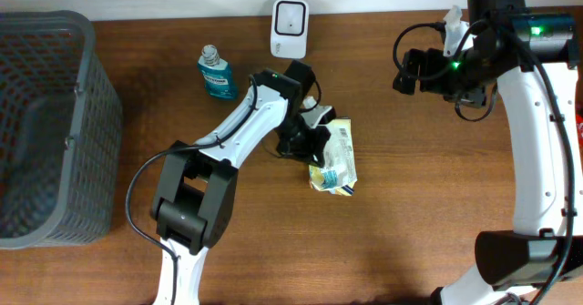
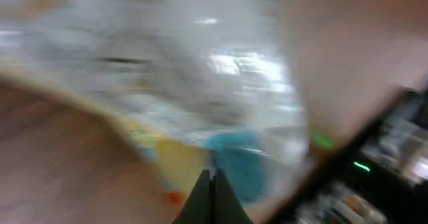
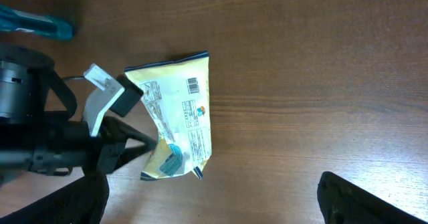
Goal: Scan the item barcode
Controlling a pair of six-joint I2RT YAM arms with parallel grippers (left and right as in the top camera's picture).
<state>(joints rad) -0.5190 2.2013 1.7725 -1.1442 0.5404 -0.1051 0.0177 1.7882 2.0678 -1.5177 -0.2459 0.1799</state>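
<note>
- Grey basket (image 1: pixel 46 123) at far left of table (image 1: pixel 410 205).
- Teal bottle (image 1: pixel 217 73) lies nr back edge, right of basket. Label too small to read.
- White scanner (image 1: pixel 290 23) at back edge, mid table, well apart from packet.
- Left claw (image 3: pixel 150 144): clenched tight, fingers meeting in a point, tip above packet's left edge. Can't tell if any wrapper is pinched.
- Packet (image 1: pixel 337 159): yellow & white, flat on table approx centre, just right of left claw. Barcode (image 3: pixel 194 83) faces up nr one end. Print too small to read, and left wrist view is blurred.
- Right claw (image 1: pixel 412 71): released, fingers spread wide, holding nothing, above table at back right, well apart from packet.
</note>
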